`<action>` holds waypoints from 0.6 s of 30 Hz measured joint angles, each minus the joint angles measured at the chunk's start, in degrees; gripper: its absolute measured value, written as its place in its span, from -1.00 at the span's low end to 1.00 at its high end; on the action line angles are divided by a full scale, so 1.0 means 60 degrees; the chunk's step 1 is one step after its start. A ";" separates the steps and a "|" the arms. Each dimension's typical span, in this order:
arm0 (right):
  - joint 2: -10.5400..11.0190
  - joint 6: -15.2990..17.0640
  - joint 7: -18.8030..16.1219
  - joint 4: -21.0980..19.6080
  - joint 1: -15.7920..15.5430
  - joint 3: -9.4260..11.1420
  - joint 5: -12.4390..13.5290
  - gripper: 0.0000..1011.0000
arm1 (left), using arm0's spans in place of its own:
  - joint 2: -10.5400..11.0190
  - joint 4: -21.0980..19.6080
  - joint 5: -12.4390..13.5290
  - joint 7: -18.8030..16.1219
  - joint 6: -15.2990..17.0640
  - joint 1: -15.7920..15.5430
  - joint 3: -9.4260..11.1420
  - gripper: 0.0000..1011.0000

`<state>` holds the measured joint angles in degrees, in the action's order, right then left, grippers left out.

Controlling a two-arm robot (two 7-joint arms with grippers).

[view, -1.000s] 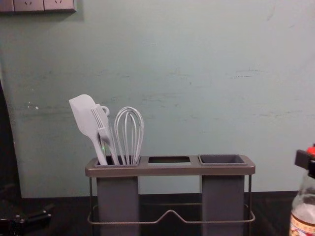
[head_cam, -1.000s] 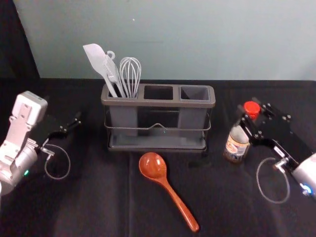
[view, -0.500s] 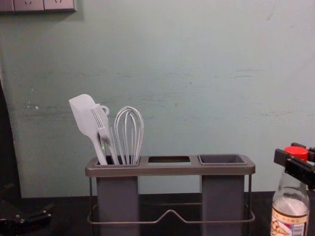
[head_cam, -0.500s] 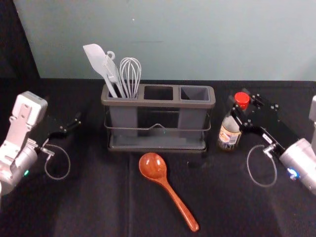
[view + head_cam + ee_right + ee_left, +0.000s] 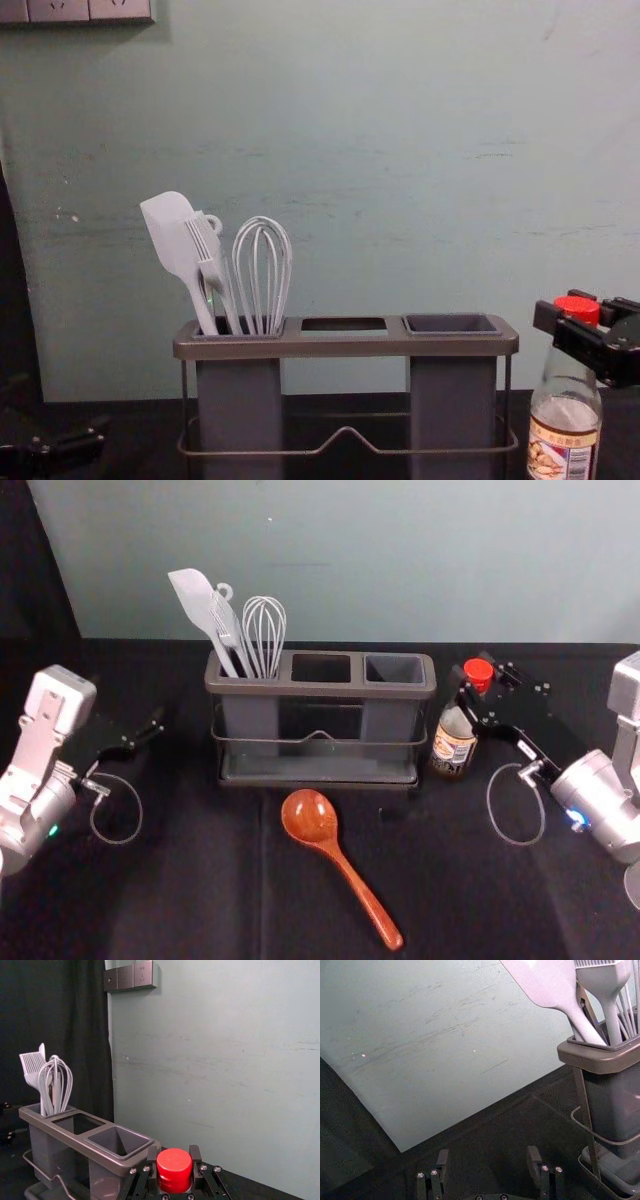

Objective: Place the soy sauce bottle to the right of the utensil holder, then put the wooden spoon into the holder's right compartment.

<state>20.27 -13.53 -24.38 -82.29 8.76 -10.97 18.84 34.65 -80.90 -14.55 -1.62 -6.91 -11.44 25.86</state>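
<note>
Shifted nearer utensil holder (image 5: 320, 689), right side: 1 soy sauce bottle (image 5: 453, 744), cap clamped in right gripper (image 5: 475, 676); left gripper (image 5: 156, 724), apart, left of holder.

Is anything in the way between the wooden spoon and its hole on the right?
Yes, the holder itself: its front wire rail and rim stand between the spoon and the right compartment. Nothing else visible does.
</note>
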 joint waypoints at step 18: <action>-0.0041 -0.0066 0.0019 0.0126 0.0042 -0.0085 -0.0085 -0.22 | 0.0000 0.0000 0.0000 0.0000 -0.0001 0.0001 0.0000 0.98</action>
<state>20.03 -13.92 -24.27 -81.53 9.01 -11.48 18.33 34.65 -80.90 -14.55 -1.62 -6.91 -11.43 25.86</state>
